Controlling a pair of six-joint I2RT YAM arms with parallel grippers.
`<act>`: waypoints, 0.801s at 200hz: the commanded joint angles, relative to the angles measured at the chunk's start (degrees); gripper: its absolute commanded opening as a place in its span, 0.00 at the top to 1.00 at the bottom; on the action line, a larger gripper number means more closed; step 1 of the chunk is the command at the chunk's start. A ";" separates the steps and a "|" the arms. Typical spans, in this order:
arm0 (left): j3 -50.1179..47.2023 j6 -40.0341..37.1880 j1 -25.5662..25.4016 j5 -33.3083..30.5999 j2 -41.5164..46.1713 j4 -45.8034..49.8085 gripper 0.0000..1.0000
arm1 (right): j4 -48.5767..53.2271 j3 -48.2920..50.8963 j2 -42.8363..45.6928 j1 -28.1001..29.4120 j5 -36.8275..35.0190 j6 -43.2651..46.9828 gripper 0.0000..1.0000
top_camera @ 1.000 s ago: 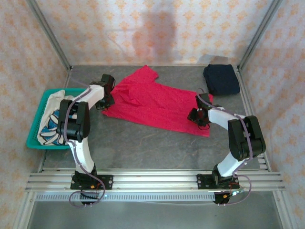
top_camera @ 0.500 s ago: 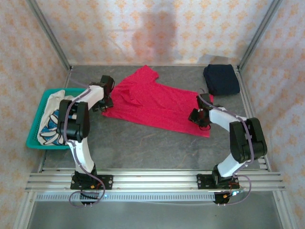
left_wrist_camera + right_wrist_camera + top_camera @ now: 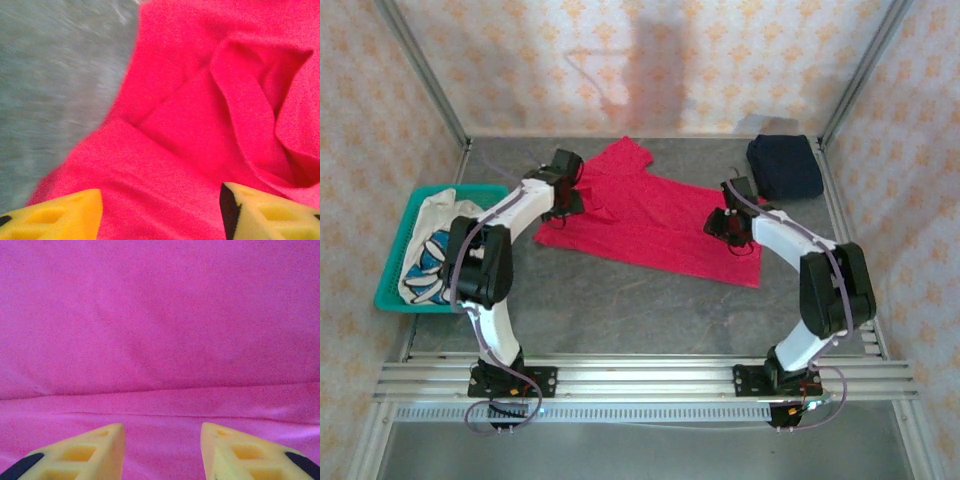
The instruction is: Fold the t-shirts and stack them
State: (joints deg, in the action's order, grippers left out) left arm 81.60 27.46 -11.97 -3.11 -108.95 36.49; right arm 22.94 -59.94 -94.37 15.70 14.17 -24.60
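Top external view: red shirt (image 3: pixel 650 215) lies rumpled on the table (image 3: pixel 620 300). Left claw (image 3: pixel 568 193) and right claw (image 3: pixel 722 222) hang spread over it, pinching nothing; uneven pinches could bunch the cloth, skewing the fold.

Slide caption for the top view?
Left gripper and right gripper over the spread red shirt; navy shirt folded far right; printed shirt in basket.

Blurred table (image 3: pixel 45 75), red shirt (image 3: pixel 200 100) cropped by the view's edges
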 commanded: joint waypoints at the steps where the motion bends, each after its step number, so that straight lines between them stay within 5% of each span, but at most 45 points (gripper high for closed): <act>1: 0.76 1.95 0.00 2.86 -3.41 -3.78 0.41 | -0.77 -1.83 -3.56 0.24 -1.09 -0.23 0.56; 86: -11.33 6.26 0.04 0.84 -3.09 -7.57 0.46 | 1.15 -0.31 -6.27 1.36 0.26 2.75 0.57; 160: -31.29 13.42 -0.04 2.45 11.98 -8.80 0.46 | 4.01 2.82 -3.57 2.78 2.64 4.66 0.57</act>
State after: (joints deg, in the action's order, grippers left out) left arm 56.58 36.36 -12.27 -1.87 -99.81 24.25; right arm 24.03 -59.09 -100.05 18.09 15.90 -21.08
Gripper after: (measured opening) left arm 0.541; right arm 0.432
